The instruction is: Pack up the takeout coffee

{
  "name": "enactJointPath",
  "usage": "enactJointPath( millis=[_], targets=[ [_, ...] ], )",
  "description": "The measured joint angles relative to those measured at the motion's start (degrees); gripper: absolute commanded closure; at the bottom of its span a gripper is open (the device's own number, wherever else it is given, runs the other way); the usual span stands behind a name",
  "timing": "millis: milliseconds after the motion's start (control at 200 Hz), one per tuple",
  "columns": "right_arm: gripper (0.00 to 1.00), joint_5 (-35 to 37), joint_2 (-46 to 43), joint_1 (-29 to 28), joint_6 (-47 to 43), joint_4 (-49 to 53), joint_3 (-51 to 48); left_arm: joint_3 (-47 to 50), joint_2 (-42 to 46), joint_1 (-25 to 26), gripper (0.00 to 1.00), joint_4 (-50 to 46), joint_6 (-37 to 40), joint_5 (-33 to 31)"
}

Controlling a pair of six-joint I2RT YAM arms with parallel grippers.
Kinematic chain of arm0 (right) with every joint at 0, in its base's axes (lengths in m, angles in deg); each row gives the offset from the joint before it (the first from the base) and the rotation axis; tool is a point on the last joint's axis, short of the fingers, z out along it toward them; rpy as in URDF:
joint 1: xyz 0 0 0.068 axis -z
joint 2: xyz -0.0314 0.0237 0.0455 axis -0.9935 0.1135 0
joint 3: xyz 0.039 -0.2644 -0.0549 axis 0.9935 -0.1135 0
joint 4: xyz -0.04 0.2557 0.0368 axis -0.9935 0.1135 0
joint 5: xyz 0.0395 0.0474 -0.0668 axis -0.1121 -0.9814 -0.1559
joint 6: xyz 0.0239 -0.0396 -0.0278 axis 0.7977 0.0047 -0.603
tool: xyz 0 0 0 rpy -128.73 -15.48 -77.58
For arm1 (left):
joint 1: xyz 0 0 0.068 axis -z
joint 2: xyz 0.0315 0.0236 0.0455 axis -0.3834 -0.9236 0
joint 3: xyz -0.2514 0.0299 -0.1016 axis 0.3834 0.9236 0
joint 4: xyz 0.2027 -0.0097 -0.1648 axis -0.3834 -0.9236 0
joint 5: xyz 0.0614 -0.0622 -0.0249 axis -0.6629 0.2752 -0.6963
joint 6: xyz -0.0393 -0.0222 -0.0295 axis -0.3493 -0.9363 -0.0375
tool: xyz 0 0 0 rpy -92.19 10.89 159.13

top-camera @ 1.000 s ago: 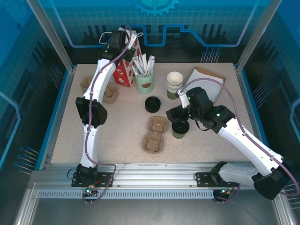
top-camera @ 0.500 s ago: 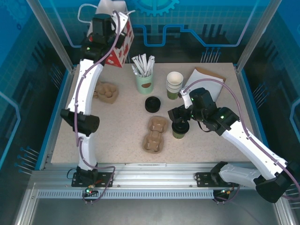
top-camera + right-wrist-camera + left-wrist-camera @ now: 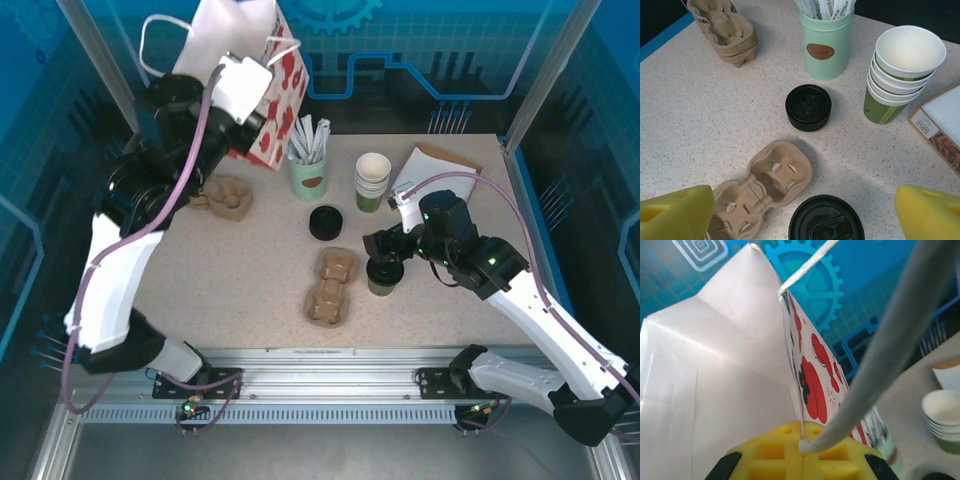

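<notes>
the pale-green cup [image 3: 309, 178] wears a brown oval label. behind it to the left, the paper bag [image 3: 240, 30] is white with red and black blotches. right of it, the stacked cups [image 3: 372, 185] are green, white inside. in front of it sit black lids [image 3: 325, 222], tan pulp carriers [image 3: 332, 285] and the takeout coffee [image 3: 384, 277], dark green under a black lid [image 3: 826, 222]. the table [image 3: 250, 270] is speckled beige. the left gripper [image 3: 801, 452] and right gripper [image 3: 812, 215] are yellow.

patterned paper bag [image 3: 230, 30], stacked cups [image 3: 373, 182], pulp carrier [image 3: 332, 288], spare lids [image 3: 326, 222]
</notes>
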Motion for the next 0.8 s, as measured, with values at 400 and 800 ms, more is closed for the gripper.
enactJointPath(
  millis=[400, 800],
  targets=[
    [0.04, 0.0, -6.3, 0.0, -0.5, -0.2, -3.7, 32.4, 15.4, 7.1, 1.00, -8.8, -11.7, -3.5],
    [0.04, 0.0, -6.2, 0.0, -0.2, 0.2, -5.1, 57.7, 22.0, 7.1, 1.00, -2.4, -16.5, -0.6]
  ],
)
